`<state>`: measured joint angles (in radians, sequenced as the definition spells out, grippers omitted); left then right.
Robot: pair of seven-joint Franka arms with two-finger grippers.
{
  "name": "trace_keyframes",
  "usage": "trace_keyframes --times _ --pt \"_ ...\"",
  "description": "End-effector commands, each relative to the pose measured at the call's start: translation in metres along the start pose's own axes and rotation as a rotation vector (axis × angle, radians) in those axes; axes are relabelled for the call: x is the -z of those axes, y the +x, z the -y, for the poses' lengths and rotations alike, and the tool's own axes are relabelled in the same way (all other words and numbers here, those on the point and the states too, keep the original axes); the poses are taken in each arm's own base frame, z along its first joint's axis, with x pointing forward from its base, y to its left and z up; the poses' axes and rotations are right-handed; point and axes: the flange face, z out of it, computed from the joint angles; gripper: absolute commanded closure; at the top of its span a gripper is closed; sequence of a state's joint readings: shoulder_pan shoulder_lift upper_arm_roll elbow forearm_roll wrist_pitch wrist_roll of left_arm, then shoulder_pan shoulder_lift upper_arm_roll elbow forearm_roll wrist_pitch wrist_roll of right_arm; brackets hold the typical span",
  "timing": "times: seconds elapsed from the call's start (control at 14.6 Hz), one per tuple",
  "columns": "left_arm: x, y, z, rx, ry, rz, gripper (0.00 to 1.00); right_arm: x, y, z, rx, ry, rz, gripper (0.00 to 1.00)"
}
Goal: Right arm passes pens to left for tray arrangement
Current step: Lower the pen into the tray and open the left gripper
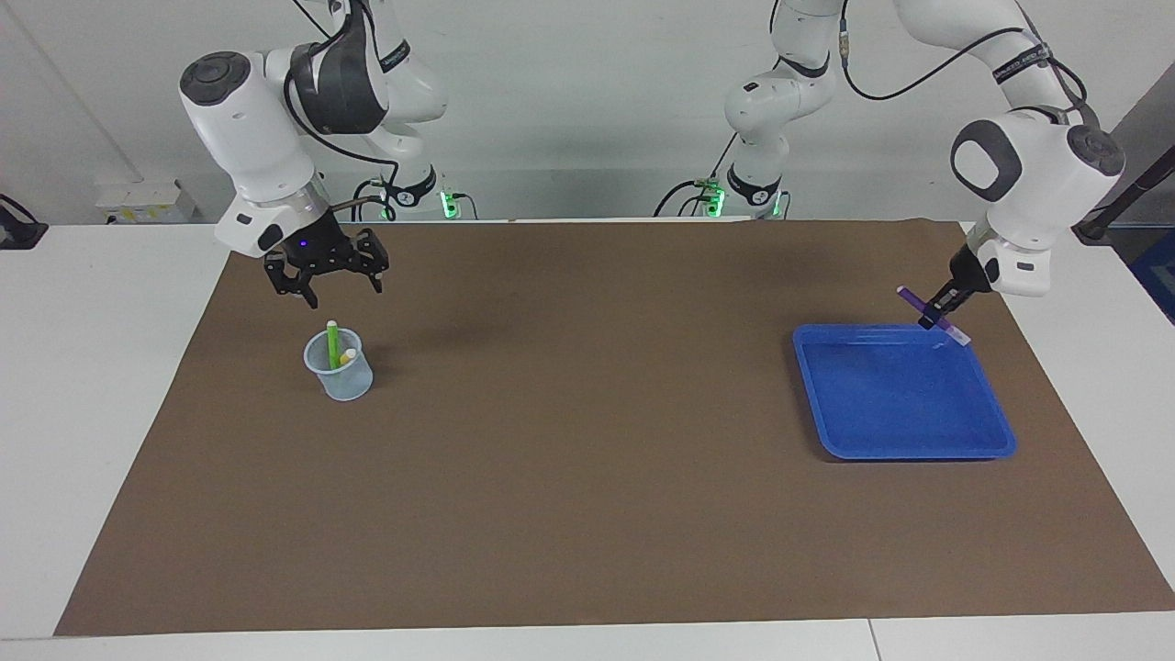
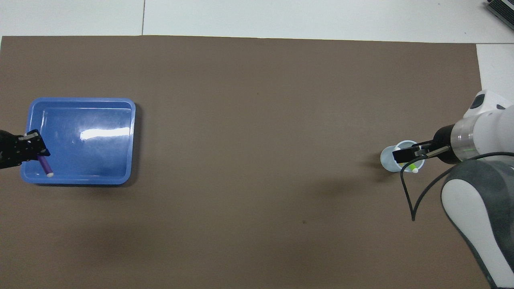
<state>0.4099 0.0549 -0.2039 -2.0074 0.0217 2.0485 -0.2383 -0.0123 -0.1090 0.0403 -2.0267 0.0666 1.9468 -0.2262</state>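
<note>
Left gripper (image 1: pixel 936 315) up in the air over the blue tray (image 1: pixel 996 439). Fingers pinched tight on the purple pen (image 1: pixel 911 297). Pen tilted, pale tip pointing down and hanging over the tray's rim. Not lying in the tray yet. From overhead, pen end sticking out of the gripper over the tray floor, near the rim.

Nothing lying in the tray.

Right gripper (image 1: pixel 341 284) up in the air over the see-through pale-blue cup (image 1: pixel 341 381). Fingers spread wide apart, holding nothing. Not touching the cup or the pens inside.

Cup standing upright on the brown mat (image 1: pixel 587 514), toward the right arm's end of the table, well apart from the tray. Green pen (image 1: pixel 332 346) standing in the cup, pale tip up, sticking out above the rim. Yellow pen (image 1: pixel 347 356) in the cup too, just beside the green one, lower down, only its top showing.

Brown mat spread over the white table (image 1: pixel 101 386).
</note>
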Motion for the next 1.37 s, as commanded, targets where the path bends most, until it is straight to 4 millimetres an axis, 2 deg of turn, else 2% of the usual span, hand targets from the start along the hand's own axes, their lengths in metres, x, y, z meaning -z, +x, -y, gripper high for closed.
trace_keyframes --times 0.0,0.07,0.21,0.34,0.41,0.55,0.96,1.3 --pt "-0.005 0.037 0.012 -0.118 0.018 -0.027 1.0 -0.015 0.002 -0.009 0.019 -0.017 0.002 0.0" --pt "-0.019 0.053 0.026 -0.159 0.011 -0.027 1.0 -0.019 0.004 -0.01 0.019 -0.019 0.001 0.0" --pt "-0.04 0.077 0.03 -0.345 0.014 -0.054 1.0 -0.029 0.008 -0.011 0.025 -0.029 0.003 0.0" --pt "-0.07 0.1 0.031 -0.389 0.032 -0.052 1.0 -0.04 0.012 -0.014 0.022 -0.029 0.006 0.0" --pt "-0.08 0.105 0.03 -0.393 0.032 -0.053 1.0 -0.045 0.013 -0.016 0.02 -0.028 0.008 0.0" --pt "-0.098 0.102 0.028 -0.398 0.024 -0.066 1.0 -0.057 0.015 -0.017 0.019 -0.029 0.006 0.0" --pt "-0.114 0.093 0.025 -0.407 0.018 -0.068 1.0 -0.075 0.019 -0.022 0.022 -0.049 0.017 0.0" --pt "-0.121 0.084 0.02 -0.426 0.019 -0.042 1.0 -0.096 0.011 -0.03 0.036 -0.088 0.041 0.02"
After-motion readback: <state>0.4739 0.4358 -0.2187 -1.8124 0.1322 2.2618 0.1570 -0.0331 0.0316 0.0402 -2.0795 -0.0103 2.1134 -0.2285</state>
